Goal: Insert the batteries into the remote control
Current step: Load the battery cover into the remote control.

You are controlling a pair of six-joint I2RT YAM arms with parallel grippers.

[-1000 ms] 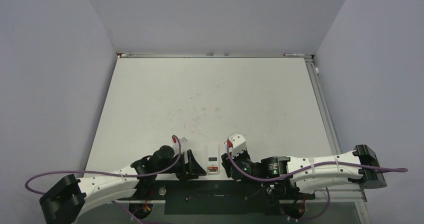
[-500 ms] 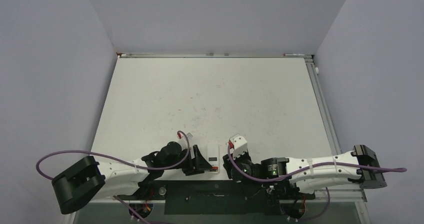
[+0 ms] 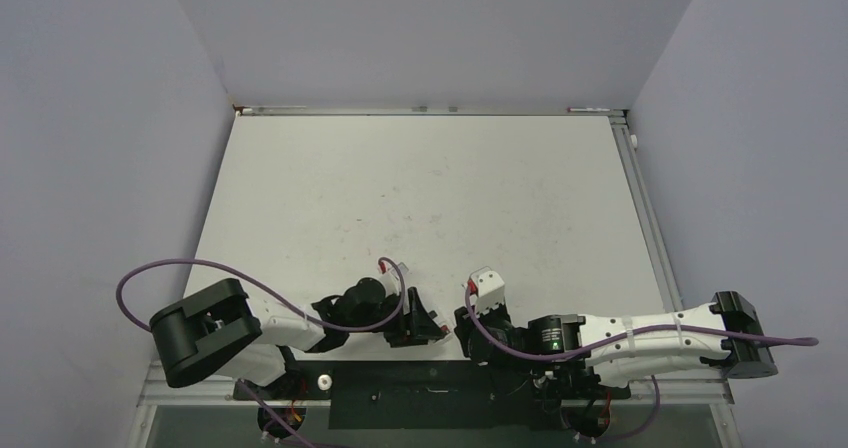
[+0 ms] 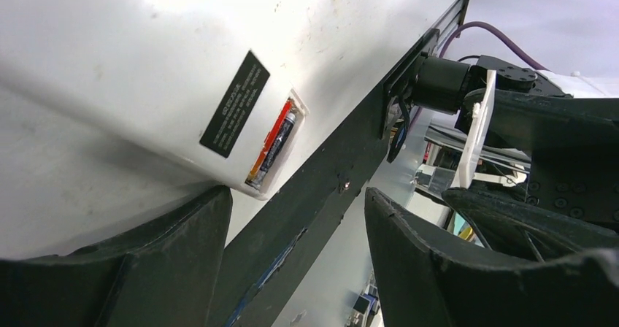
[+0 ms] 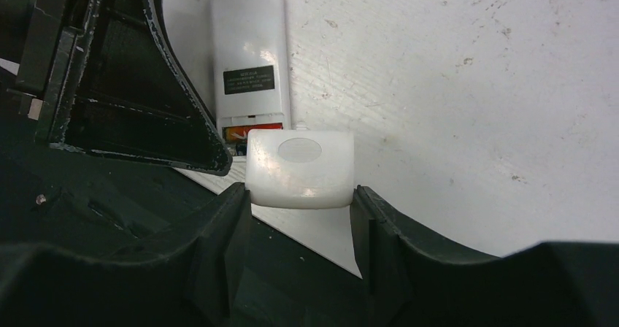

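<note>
White cover (image 5: pixel 300 168) in right end effector (image 5: pixel 301 195) overlaps remote control (image 5: pixel 248 42).

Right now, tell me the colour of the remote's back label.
The label on the remote control is black with pale print; best in the left wrist view.

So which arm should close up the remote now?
Probably right: the right tool grips the white cover beside the remote's open slot, batteries already inside. The left tool is open and empty.
</note>
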